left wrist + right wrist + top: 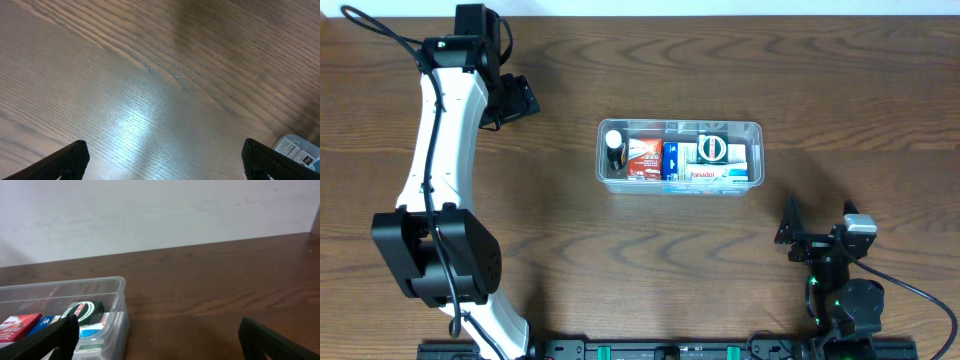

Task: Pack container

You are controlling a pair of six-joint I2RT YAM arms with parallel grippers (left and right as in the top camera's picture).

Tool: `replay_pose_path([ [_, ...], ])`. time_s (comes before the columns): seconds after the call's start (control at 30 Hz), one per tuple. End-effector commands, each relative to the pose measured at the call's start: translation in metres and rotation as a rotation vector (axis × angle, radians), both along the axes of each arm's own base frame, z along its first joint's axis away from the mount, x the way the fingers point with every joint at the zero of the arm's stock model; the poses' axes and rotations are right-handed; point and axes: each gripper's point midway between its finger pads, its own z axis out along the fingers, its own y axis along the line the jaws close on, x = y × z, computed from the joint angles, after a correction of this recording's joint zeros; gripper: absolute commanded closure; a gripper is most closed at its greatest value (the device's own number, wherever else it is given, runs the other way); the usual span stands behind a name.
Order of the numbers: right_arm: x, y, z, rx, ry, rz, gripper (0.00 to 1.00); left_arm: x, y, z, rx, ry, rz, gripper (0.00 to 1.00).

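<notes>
Rt wrist: container (119,305) cropped left/btm.

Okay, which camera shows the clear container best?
Overhead: the whole container shows there, all four sides. The right wrist view catches only one end; the left wrist view, just a sliver at its lower right edge.

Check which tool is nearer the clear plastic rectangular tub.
Right. The right tool sits open just off the near right corner of the clear plastic rectangular tub; the left tool is open, farther off beyond its left end.

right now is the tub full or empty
Full: boxes, a tin and a bottle fill the tub end to end.
</notes>
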Motion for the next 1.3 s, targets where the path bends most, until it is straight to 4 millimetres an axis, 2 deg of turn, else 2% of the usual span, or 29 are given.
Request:
replay_pose_path([
  [0.0, 0.000, -0.002, -0.001, -0.016, -0.002, -0.003, 0.01, 0.003, 0.004, 0.014, 0.015, -0.036, -0.002, 0.02],
  [0.63, 0.000, -0.002, -0.001, -0.017, -0.002, -0.003, 0.01, 0.000, 0.004, 0.011, 0.015, -0.025, -0.001, 0.02],
  [0.77, 0.000, -0.002, -0.001, -0.017, -0.002, -0.003, 0.01, -0.003, 0.003, 0.029, 0.016, -0.070, -0.004, 0.02],
  [1.03, 0.000, -0.002, -0.001, -0.017, -0.002, -0.003, 0.01, -0.019, 0.002, 0.084, 0.022, -0.212, -0.005, 0.02],
  [1.13, 0.000, -0.002, -0.001, -0.017, -0.002, -0.003, 0.01, -0.036, -0.002, 0.097, 0.021, -0.231, -0.011, 0.02],
  [1.27, 0.000, -0.002, -0.001, -0.016, -0.002, -0.004, 0.01, -0.074, -0.010, 0.100, 0.017, -0.195, -0.033, 0.02],
])
